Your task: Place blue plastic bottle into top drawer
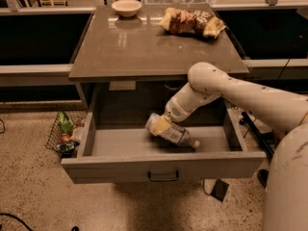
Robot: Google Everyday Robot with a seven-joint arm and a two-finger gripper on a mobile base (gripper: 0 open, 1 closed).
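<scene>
The top drawer [120, 166] is pulled wide open below the tabletop, with its dark handle [163, 177] centred on the front. The blue plastic bottle [178, 135] lies tilted inside it, white cap low to the right and the other end raised. My gripper [158, 125] reaches down into the drawer from the right and is opening at the bottle's raised left end. The yellowish fingers [160, 124] cover that end of the bottle.
A brown tabletop [144, 47] above the drawer carries a pale bowl [126, 6] at the back left and crinkled snack bags [191, 21] at the back right. A wire basket [65, 134] with items stands on the floor to the left. My arm crosses the drawer's right side.
</scene>
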